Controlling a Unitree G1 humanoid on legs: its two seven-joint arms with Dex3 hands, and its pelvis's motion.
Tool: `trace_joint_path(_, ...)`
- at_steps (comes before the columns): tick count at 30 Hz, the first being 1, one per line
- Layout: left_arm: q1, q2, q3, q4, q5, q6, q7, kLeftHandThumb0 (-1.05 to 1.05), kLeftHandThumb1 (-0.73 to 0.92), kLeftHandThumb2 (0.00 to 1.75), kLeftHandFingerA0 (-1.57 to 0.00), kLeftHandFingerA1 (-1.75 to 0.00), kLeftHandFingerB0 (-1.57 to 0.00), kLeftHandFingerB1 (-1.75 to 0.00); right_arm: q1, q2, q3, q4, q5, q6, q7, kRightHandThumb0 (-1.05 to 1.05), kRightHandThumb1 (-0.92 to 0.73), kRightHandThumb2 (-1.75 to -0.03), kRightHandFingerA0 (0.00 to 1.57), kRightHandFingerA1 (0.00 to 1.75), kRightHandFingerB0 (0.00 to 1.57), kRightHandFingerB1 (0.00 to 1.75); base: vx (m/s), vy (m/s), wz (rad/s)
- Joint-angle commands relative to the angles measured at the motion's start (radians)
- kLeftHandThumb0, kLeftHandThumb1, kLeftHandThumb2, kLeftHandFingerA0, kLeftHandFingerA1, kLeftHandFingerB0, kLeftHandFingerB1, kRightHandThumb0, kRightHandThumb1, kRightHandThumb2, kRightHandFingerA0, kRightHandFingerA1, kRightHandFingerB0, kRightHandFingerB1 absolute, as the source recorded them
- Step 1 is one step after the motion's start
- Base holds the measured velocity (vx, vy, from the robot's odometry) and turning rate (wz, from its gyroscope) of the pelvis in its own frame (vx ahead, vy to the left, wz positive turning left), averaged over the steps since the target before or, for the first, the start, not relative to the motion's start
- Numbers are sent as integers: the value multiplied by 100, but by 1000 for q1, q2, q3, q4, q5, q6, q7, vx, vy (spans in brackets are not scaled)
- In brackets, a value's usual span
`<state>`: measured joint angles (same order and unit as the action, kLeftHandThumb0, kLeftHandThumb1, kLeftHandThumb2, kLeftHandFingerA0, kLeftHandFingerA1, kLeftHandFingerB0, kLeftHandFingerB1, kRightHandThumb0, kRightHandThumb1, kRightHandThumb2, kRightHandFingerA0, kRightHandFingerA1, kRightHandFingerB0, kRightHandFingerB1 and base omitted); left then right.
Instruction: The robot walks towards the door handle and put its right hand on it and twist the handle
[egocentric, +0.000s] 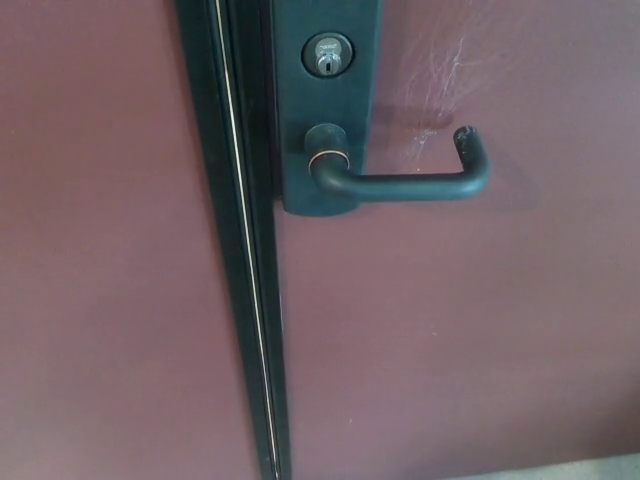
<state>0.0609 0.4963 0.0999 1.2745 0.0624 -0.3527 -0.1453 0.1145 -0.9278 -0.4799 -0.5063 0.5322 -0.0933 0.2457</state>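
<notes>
Here, neither robot hand is showing in the head view, so nothing can be told of whether their fingers are released, clenched or grasping. The door handle (400, 182) is sitting in the upper middle of the picture, a dark lever lying level and reaching rightward from its round hub, with its far end turning back toward the door (450, 340). Nothing is touching it. The hub is sitting on a dark backplate (325, 105), which is holding a keyhole cylinder (327, 55) just above the handle; the top of that plate is running out of the picture. A dark vertical strip (240, 250) with a thin bright line is separating the reddish-brown door from a like-coloured panel on the left. Pale scratches (445, 70) are marking the door above the lever. At the bottom right a sliver of grey floor (560, 470) is barely showing.
</notes>
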Motion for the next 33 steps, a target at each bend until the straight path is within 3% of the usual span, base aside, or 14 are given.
trace_joint_path(1, -2, 32, -15, 10, 28, 4, -1, -30, 52, 66, -55, -49, -44, -44, -274, -162, 174, -33, 110, 299, 90, -50, -44, -72, 54, 52, 45, 47, 0, 0, 0)
trace_joint_path(2, 2, 33, -14, 11, 26, 5, -3, -30, 52, 66, -55, -49, -44, -44, -327, -166, 213, -33, 101, 327, 86, -51, -44, -73, 54, 52, 45, 47, 0, 0, 0)
trace_joint_path(3, 2, 33, -14, 11, 26, 6, -5, -30, 52, 66, -54, -48, -44, -44, -367, -166, 241, -31, 91, 346, 85, -46, -53, -56, 60, 43, 49, 37, 0, 0, 0)
trace_joint_path(9, 0, 27, -15, 18, 26, 12, -9, -31, 52, 66, -54, -48, -44, -44, -468, -164, 312, -26, 63, 410, 93, -48, -53, -56, 60, 43, 49, 37, 0, 0, 0)
trace_joint_path(15, -14, 27, -10, 16, 19, 16, -14, -31, 52, 66, -54, -48, -43, -44, -648, -133, 489, 11, -47, 470, 136, -49, -53, -56, 59, 43, 49, 37, 0, 0, 0)
trace_joint_path(18, -22, 39, -30, 14, 39, 14, -7, -30, 52, 66, -53, -48, -44, -44, -800, -104, 616, 59, -107, 558, 175, -48, -53, -56, 59, 42, 49, 37, 0, 0, 0)
trace_joint_path(25, -16, 40, -33, 8, 32, 17, -11, -30, 52, 66, -53, -48, -44, -44, -893, -88, 678, 89, -120, 622, 200, -47, -53, -56, 58, 42, 49, 37, 0, 0, 0)
trace_joint_path(33, -16, 47, -37, 21, 25, 21, -18, -31, 52, 66, -54, -48, -44, -44, -989, -3, 799, 142, -229, 673, 227, -46, -53, -56, 58, 42, 49, 37, 0, 0, 0)
